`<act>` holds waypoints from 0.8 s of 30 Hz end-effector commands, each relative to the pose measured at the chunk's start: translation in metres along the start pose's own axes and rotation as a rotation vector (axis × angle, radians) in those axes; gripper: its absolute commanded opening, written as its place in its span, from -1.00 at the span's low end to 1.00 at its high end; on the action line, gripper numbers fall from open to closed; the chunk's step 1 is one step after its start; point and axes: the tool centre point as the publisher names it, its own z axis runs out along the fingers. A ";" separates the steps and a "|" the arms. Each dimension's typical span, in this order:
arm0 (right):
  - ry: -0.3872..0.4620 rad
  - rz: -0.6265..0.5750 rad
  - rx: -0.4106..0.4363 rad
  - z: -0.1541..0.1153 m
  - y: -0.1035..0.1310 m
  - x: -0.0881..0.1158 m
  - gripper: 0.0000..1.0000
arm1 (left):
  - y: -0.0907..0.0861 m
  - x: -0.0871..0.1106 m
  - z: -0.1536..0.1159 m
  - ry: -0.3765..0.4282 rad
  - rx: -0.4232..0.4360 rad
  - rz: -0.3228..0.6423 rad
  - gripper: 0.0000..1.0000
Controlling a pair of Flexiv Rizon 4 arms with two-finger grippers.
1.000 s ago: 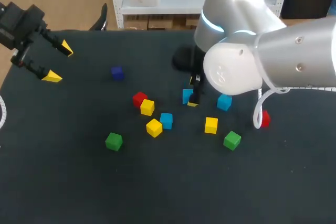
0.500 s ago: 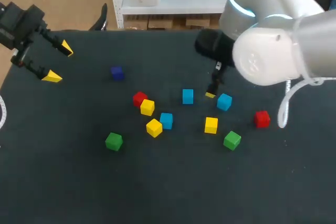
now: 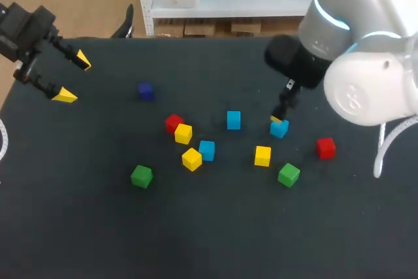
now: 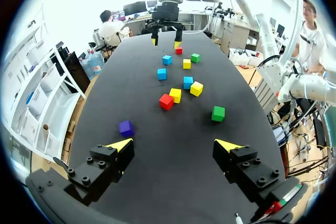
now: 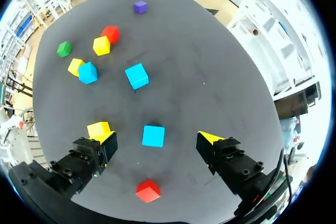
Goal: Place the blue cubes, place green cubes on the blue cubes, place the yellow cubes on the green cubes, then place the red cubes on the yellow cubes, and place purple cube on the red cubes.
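**Observer:** Blue cube [image 3: 279, 129] first. It lies flat on the table [image 3: 196, 227], unstacked, directly beneath the right gripper [image 5: 156, 138]. The jaws are spread wide, one finger on each side of the cube, neither touching it. Nothing is held.

**Recorder:** Which step?

**Observer:** Judged to be the opening one, setting out the blue base. No cube sits on another anywhere. A second blue cube [image 3: 234, 120] is near the first, towards the left arm's side, and a third blue cube [image 3: 207, 150] lies beyond that. The left gripper [image 4: 174, 145] is well apart from the first cube, at the table's edge, jaws open and empty.

**Recorder:** Next move?

**Observer:** Probably a straight descent until the fingers bracket the cube's sides, then a close. A yellow cube [image 5: 98, 128] lies just beside one finger and could get nudged.

**Recorder:** Anything unclear?

**Observer:** The head view shows only one yellow tip; the arm hides the other. The gripper's height above the cube is several centimetres. In the wrist view that finger partly covers the yellow cube. A red cube [image 5: 147, 190] near the first blue one shows whole.
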 end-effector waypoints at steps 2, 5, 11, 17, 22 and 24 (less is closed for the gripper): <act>-0.006 0.026 0.023 0.006 0.006 0.008 1.00 | 0.001 0.000 0.000 0.001 0.001 0.001 1.00; 0.008 0.061 0.032 0.009 0.007 0.012 1.00 | 0.001 0.000 0.000 0.001 0.001 0.001 1.00; 0.027 0.100 0.032 0.027 0.006 0.023 1.00 | 0.001 0.000 0.000 0.001 0.001 0.001 1.00; 0.024 0.082 0.030 0.041 0.006 0.022 1.00 | 0.001 0.000 0.000 0.001 0.001 0.001 1.00; 0.033 0.064 0.025 0.051 0.000 0.023 1.00 | 0.001 0.000 0.000 0.001 0.001 0.001 1.00; 0.038 0.051 0.023 0.054 -0.001 0.022 1.00 | 0.001 0.000 0.000 0.001 0.001 0.001 1.00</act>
